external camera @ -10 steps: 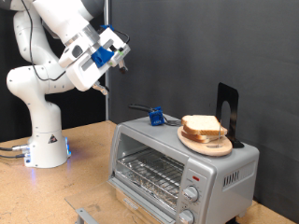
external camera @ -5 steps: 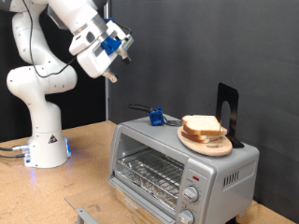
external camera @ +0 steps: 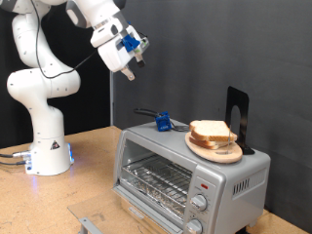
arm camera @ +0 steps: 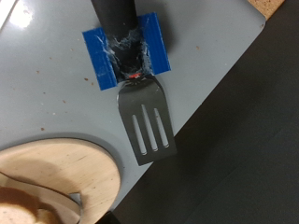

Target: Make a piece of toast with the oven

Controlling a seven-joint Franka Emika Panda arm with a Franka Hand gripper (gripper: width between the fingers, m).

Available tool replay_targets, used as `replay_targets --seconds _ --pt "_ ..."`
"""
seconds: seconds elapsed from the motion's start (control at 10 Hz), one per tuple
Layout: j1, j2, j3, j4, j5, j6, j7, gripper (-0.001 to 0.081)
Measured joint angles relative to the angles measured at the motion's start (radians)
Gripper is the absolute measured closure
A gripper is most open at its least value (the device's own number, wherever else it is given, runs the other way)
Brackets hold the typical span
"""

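The silver oven [external camera: 180, 168] stands at the exterior view's lower right with its glass door folded down open and a wire rack inside. On its top lies a round wooden board [external camera: 218, 150] with pale bread slices [external camera: 211, 131] stacked on it. My gripper [external camera: 134, 70] hangs high in the air to the upper left of the oven, holding nothing that I can see. The wrist view looks down on the oven top [arm camera: 47, 93], the board [arm camera: 56, 173] and a corner of the bread [arm camera: 17, 207]. My fingers do not show there.
A metal spatula [arm camera: 145, 117] with a black handle sits in a blue block [external camera: 163, 123] on the oven top, beside the board. A black stand [external camera: 237, 115] rises behind the board. The oven's knobs [external camera: 200, 201] are at its right front. The robot base [external camera: 44, 146] stands at left.
The arm has swung up and to the exterior view's right, carrying the gripper from the left towards the space above the oven. The bread, board and spatula have not moved.
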Motion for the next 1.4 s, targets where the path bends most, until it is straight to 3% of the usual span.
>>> replay_targets --seconds 0.5,0.7,0.8,1.1,1.4 --pt "0.000 0.034 0.054 0.031 -0.004 0.030 0.012 -0.0004" --pt "-0.013 0.075 0.055 0.075 -0.004 -0.042 0.087 -0.0004" --pt "-0.013 0.074 0.055 0.071 -0.004 -0.034 0.065 -0.0004" --pt "-0.005 0.073 0.055 0.018 -0.018 0.064 -0.161 -0.0004" --pt "-0.006 0.096 0.060 0.000 -0.021 0.095 -0.210 -0.0004"
